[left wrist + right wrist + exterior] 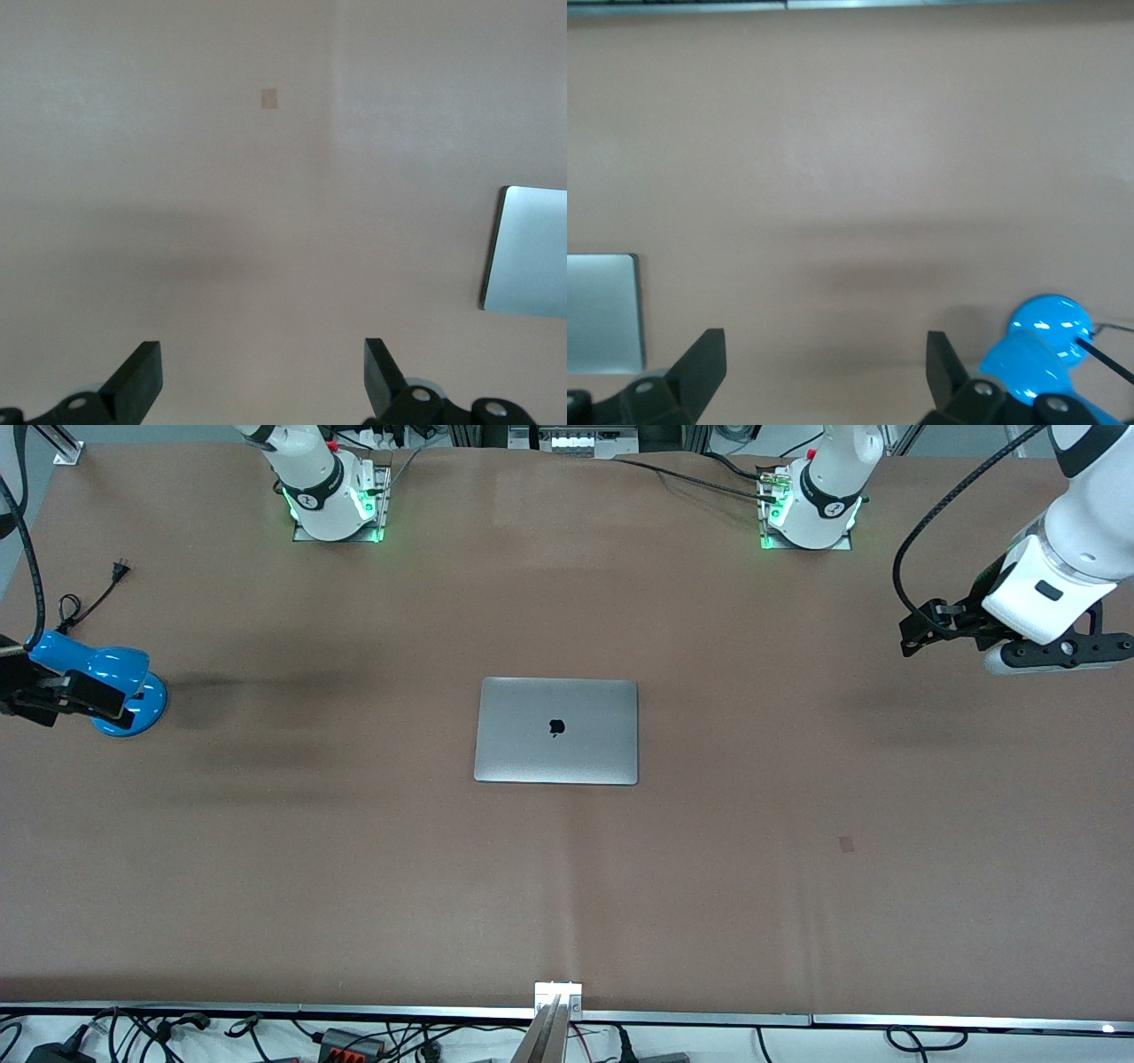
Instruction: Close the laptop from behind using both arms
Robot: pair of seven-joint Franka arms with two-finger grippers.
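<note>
The grey laptop lies shut and flat in the middle of the brown table, its lid up with the black apple logo showing. Its edge shows in the left wrist view and in the right wrist view. My left gripper hangs open and empty over bare table toward the left arm's end, well apart from the laptop; its own view shows it too. My right gripper hangs open and empty over the blue lamp at the right arm's end, and shows in its own view.
A blue desk lamp stands at the right arm's end, also seen in the right wrist view; its black cord and plug lie farther from the camera. A small dark mark is on the table. A metal clamp sits at the near edge.
</note>
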